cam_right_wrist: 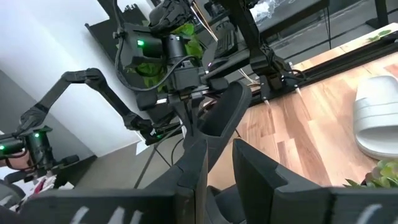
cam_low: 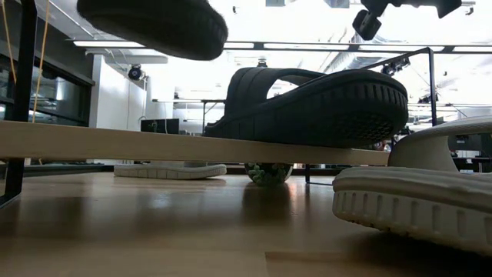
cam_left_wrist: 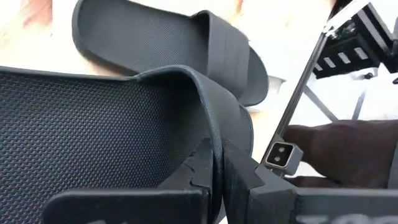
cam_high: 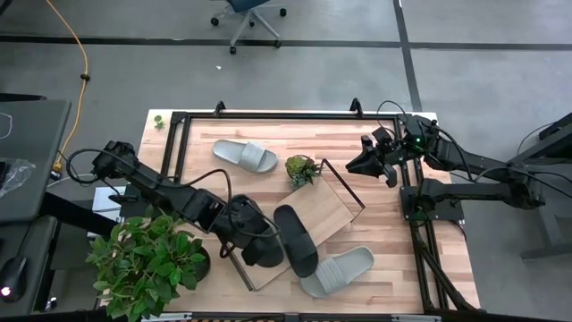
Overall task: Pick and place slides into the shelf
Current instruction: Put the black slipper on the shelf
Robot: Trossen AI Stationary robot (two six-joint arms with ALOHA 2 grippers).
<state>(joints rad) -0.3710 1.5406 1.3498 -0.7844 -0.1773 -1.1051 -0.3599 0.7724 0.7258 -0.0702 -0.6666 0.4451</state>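
Left claw clamped on black slide's strap above shelf, right claw slightly apart, empty

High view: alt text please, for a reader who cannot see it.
From above, the left gripper holds a black slide over the shelf, beside a second black slide. Two grey slides lie on the table; the right gripper waits apart.
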